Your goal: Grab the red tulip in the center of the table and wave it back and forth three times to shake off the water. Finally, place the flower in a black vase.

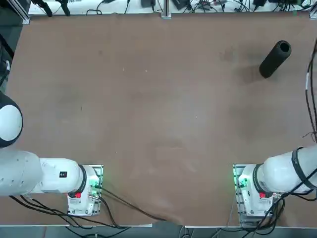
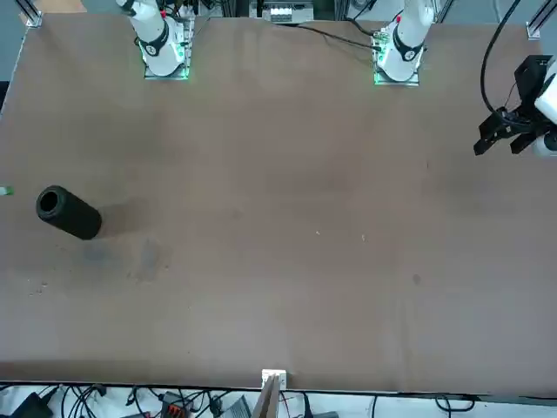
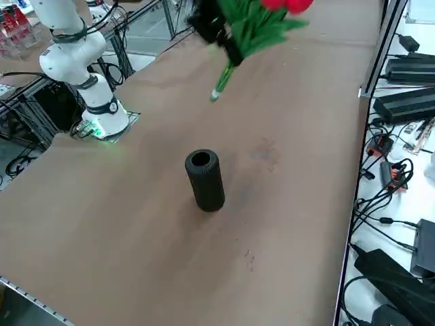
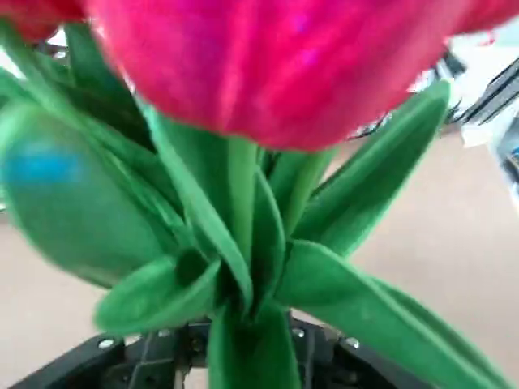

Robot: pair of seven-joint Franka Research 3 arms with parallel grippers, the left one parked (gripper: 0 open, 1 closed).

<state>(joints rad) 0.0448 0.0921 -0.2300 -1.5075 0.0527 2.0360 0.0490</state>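
Note:
The red tulip (image 3: 255, 24) hangs in the air above the table (image 3: 136, 204), its thin green stem pointing down and ending above and behind the black vase (image 3: 204, 180). My right gripper (image 3: 224, 37) is shut on the stem just below the leaves. In the right wrist view the red blooms and green leaves of the tulip (image 4: 243, 162) fill the picture above the black fingers. The vase (image 1: 275, 58) stands upright with its mouth up, at the far right of the table (image 1: 148, 99); it also shows in the front view (image 2: 68, 212). Tulip and gripper are out of the top and front views, but for the stem's tip at the front view's left edge.
Black boxes and cables (image 3: 394, 176) lie along the table's far edge. My right arm's base (image 1: 252, 191) is at the near right edge. A black cable (image 1: 311, 94) hangs along the right edge near the vase.

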